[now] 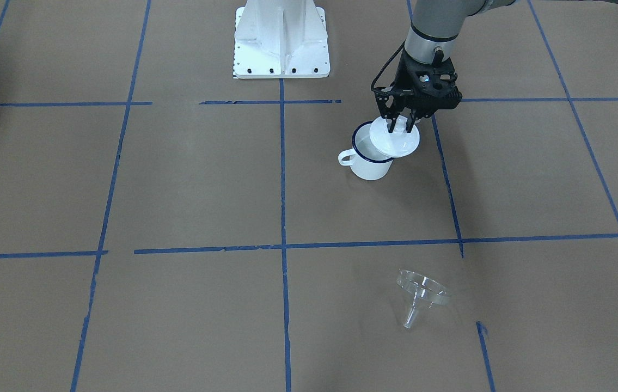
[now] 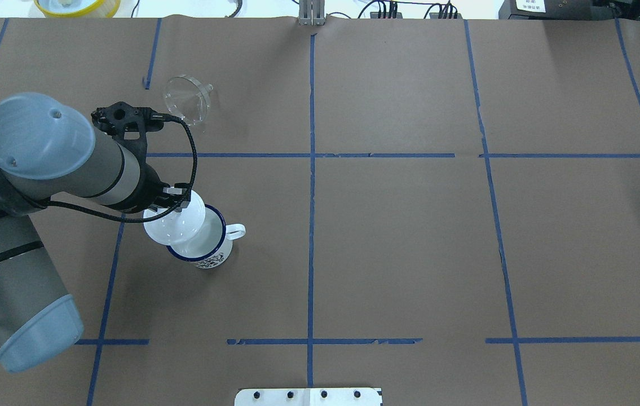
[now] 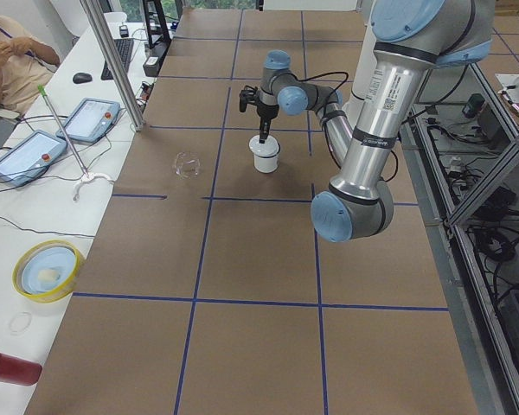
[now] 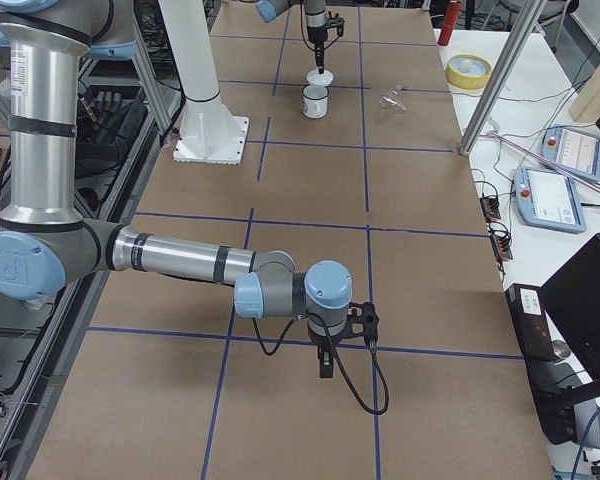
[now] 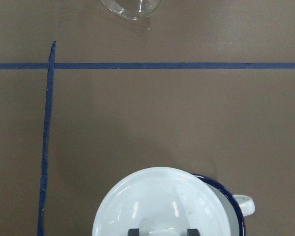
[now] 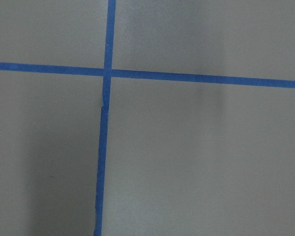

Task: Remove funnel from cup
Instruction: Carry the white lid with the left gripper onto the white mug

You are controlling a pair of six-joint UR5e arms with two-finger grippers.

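The cup (image 1: 369, 166) is a white enamel mug with a dark blue rim, standing upright on the brown table. My left gripper (image 1: 400, 126) is shut on the knob of a white round lid (image 1: 394, 140), which sits partly over the cup's rim on its one side. In the left wrist view the lid (image 5: 157, 201) covers most of the cup (image 5: 236, 211). The clear funnel (image 1: 420, 294) lies on its side on the table, well apart from the cup, and shows in the overhead view (image 2: 187, 100). My right gripper (image 4: 325, 365) hangs over bare table far away; I cannot tell its state.
The robot's white base plate (image 1: 281, 43) stands behind the cup. Blue tape lines cross the table. A yellow bowl (image 3: 48, 270), tablets and an operator (image 3: 9, 56) are on a side bench beyond the far edge.
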